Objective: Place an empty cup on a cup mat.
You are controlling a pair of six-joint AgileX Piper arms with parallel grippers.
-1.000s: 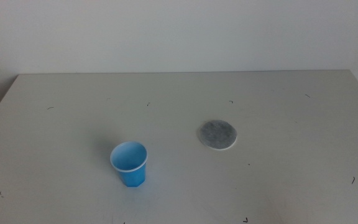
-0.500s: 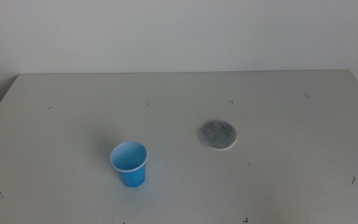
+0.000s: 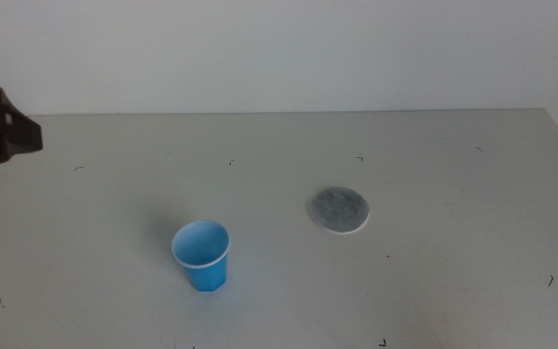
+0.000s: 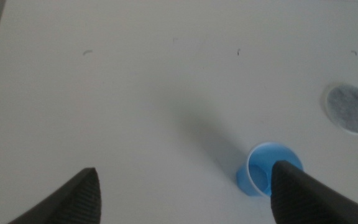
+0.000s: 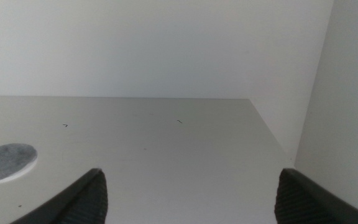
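Note:
The blue cup (image 3: 201, 257) stands upright and empty on the table, left of centre. The speckled grey cup mat (image 3: 338, 209) lies flat to its right and a little farther back, apart from it. A dark part of the left arm (image 3: 0, 133) shows at the left edge of the middle view, high above the table. My left gripper (image 4: 184, 173) is open and empty, well above the table, with the cup (image 4: 265, 174) and the mat (image 4: 351, 107) below it. My right gripper (image 5: 191, 174) is open and empty, well above the table, to the right of the mat (image 5: 6, 162); it is out of the middle view.
The pale grey table (image 3: 453, 155) bears only small dark specks. A white wall rises behind its far edge. The table's right edge (image 5: 272, 134) runs close to the right gripper.
The left arm has come into the middle view at the left edge. The cup and the mat have not moved.

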